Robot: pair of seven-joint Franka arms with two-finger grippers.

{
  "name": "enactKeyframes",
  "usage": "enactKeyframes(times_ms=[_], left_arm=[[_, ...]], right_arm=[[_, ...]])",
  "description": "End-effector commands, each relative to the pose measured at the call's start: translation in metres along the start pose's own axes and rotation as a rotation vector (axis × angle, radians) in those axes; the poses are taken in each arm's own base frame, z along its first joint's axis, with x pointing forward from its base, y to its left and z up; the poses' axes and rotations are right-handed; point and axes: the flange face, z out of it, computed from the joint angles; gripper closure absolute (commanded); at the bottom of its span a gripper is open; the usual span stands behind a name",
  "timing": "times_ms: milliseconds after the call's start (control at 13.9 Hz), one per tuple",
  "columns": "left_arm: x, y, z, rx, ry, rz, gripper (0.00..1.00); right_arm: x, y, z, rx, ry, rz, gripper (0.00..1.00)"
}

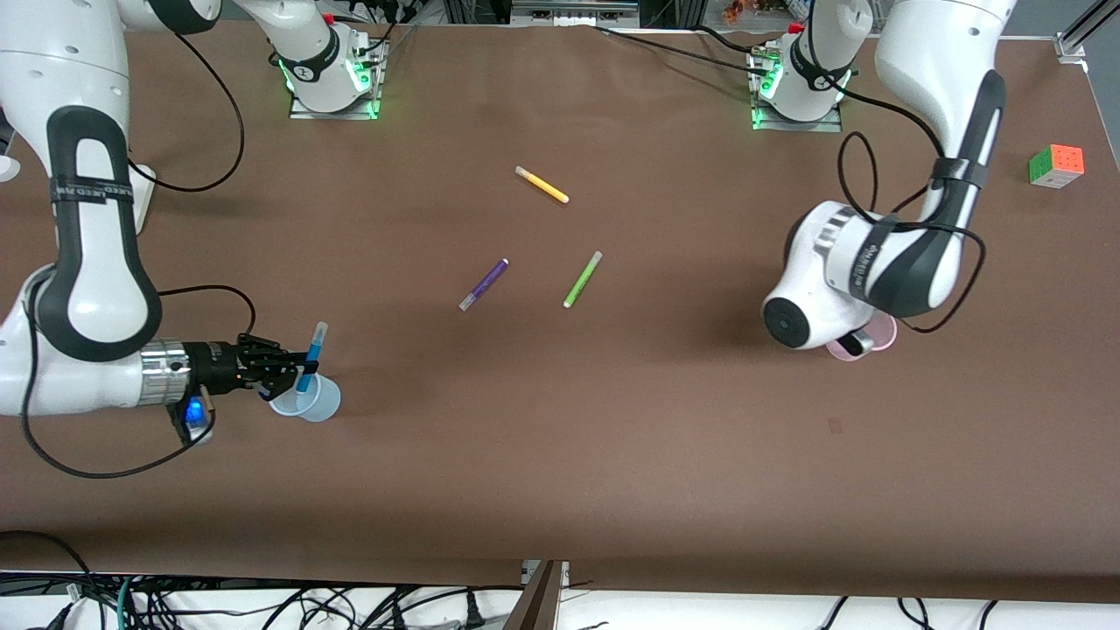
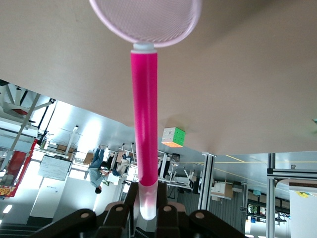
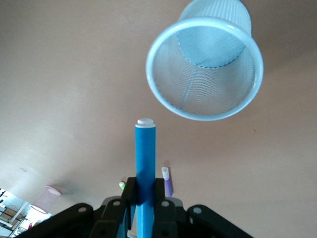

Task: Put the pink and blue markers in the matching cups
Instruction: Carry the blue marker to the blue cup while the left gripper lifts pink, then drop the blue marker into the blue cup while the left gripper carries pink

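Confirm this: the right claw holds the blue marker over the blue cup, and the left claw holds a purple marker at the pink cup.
One thing is wrong: the left claw holds the pink marker, not a purple one, as the left wrist view shows. The purple marker lies loose on the table. The rest stands: the right claw holds the blue marker over the blue cup, and the left is at the pink cup.

No text can be read for certain — the black straps on both arms bear lettering too small to decipher.

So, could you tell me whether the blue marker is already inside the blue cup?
Not yet: the right gripper holds the blue marker with its tip short of the blue cup rim.
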Motion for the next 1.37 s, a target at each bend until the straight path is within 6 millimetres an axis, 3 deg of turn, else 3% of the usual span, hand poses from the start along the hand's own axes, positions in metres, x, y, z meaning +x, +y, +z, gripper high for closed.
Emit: enactKeyframes(times_ms=[0,144,431,503,575,647,863,1078,1150,1222,1294], left_arm=[[0.014,-0.006,0.001,0.056,-0.009,0.028,1.0],[0.027,-0.008,0.012,0.072,-0.026,0.035,1.0],[0.037,-0.006,0.016,0.074,-0.019,0.05,1.0],[0.037,-0.006,0.016,0.073,-0.019,0.05,0.96],[0.037,-0.006,0.015,0.076,-0.018,0.04,0.55],[0.037,-0.005,0.013,0.082,-0.017,0.04,0.01],[0.036,-0.005,0.009,0.088,-0.012,0.037,0.0],[0.026,-0.013,0.007,0.062,0.012,0.016,0.0],[0.015,-0.018,-0.002,0.06,0.033,-0.002,0.0],[0.003,-0.019,-0.012,0.036,0.07,-0.017,0.0],[-0.013,-0.024,-0.027,-0.008,0.128,-0.038,0.0]], right_arm=[[0.008,0.011,0.006,0.015,-0.038,0.015,1.0],[0.014,0.017,0.004,0.019,-0.039,0.008,1.0],[0.03,0.037,0.005,0.028,-0.056,0.019,1.0],[0.03,0.038,0.004,0.031,-0.056,0.02,1.0],[0.031,0.037,0.005,0.036,-0.06,0.022,1.0],[0.035,0.042,0.004,0.039,-0.057,0.02,1.0],[0.055,0.068,-0.005,0.07,-0.058,-0.009,1.0],[0.059,0.073,-0.006,0.098,-0.066,-0.006,1.0],[0.058,0.072,-0.006,0.099,-0.068,-0.009,0.95],[0.058,0.072,-0.006,0.099,-0.068,-0.009,0.73],[0.058,0.072,-0.006,0.099,-0.068,-0.009,0.69]])
